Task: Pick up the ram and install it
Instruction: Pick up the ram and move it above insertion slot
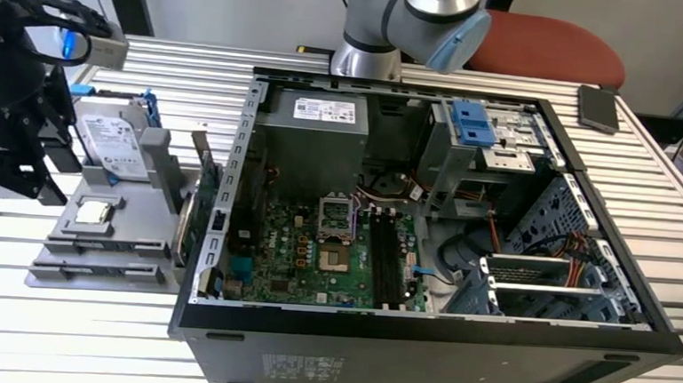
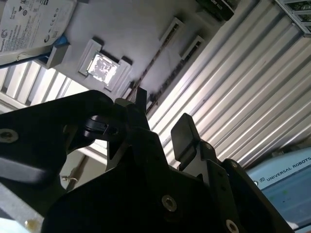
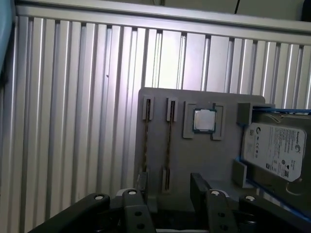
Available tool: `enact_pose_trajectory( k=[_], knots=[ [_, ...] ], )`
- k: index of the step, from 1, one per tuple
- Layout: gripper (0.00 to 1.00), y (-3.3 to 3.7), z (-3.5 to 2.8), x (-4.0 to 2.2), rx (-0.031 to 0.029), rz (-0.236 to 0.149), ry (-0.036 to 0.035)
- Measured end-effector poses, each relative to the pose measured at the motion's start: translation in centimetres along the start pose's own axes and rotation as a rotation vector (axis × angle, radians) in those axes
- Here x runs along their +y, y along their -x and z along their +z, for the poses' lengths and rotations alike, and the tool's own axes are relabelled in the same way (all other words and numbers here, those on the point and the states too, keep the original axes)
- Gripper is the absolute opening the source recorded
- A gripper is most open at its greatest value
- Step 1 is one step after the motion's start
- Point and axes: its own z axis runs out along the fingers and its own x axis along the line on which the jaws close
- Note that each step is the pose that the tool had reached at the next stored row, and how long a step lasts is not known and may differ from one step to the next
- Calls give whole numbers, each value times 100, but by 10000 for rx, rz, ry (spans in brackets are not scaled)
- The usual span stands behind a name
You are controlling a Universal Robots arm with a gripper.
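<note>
While the pincer point(image 3: 167, 187) hangs spread and empty over the grey parts tray point(image 3: 223, 160) on the worktop point(image 3: 73, 121), the ram point(image 3: 167, 145) stands on edge in a tray slot, with a second stick point(image 3: 146, 141) just beside it. Judged step: approach for the grasp. Centre the fingers point(image 3: 199, 187) astride the thin top edge, square to the board and clear of the neighbouring stick.

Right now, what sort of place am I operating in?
Probably a robotics lab bench for PC assembly: an open computer case on a slatted metal table, a grey fixture holding a hard drive, and a robot arm beyond the case.
</note>
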Motion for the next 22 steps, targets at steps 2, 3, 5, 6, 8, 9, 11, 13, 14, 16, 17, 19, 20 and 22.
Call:
enact_pose_trajectory(
  k=[2,3,5,6,8,9,11,13,14,16,17,19,20,22],
  knots=[
    [100,-2,33,0,0,0,-1],
    [100,-2,53,-1,0,0,-1],
    [100,-4,88,-1,2,0,0],
    [100,-5,106,-1,7,-1,1],
    [100,-7,143,-2,15,-1,1],
    [100,-8,160,-2,17,-1,1],
    [100,-10,197,-1,23,-1,2],
    [100,-12,234,-2,27,0,2],
    [100,-13,252,-2,28,0,1],
    [100,-15,288,-2,32,-1,2],
    [100,-16,307,-2,35,0,2],
    [100,-18,342,-2,40,0,2],
    [100,-19,360,-1,42,1,2],
    [100,-20,398,1,51,1,3]
  ],
)
